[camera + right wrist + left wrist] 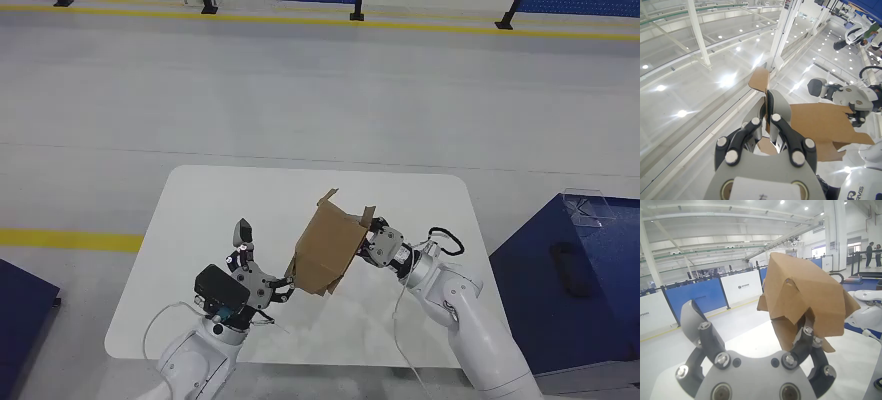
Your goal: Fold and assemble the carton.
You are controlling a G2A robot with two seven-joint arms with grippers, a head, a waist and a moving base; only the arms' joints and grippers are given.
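**Carton held over mid-table; right hand clamped, left hand spread wide**

Carton (328, 250): brown cardboard, partly formed. It was tilted and raised above the white table (200, 220), roughly over the middle and slightly toward the right edge. Several flaps were loose and stuck out at the upper end and at the lower end. In the left wrist view, the carton (806, 298) showed a folded body with a small torn notch on one face, and flaps hung below it.

Right hand (372, 243): it sat at the carton's right side, on the side toward the table's right edge. In the right wrist view, the right hand (767, 108) had its fingers drawn narrow and pinched one thin panel edge of the carton (819, 123) between the pads.

Left hand (265, 262): it sat at the carton's lower end, toward the table's near edge. In the left wrist view, the left hand (747, 313) was spread wide and gripped nothing. One finger stood free in the air, well apart from the cardboard. The other finger was tucked in among the bottom flaps, with its tip hidden by them. The right wrist view showed the left hand (834, 102) the same way, at the carton's far corner.

A blue cabinet (570, 290) stood on the floor just beside the table's right edge.
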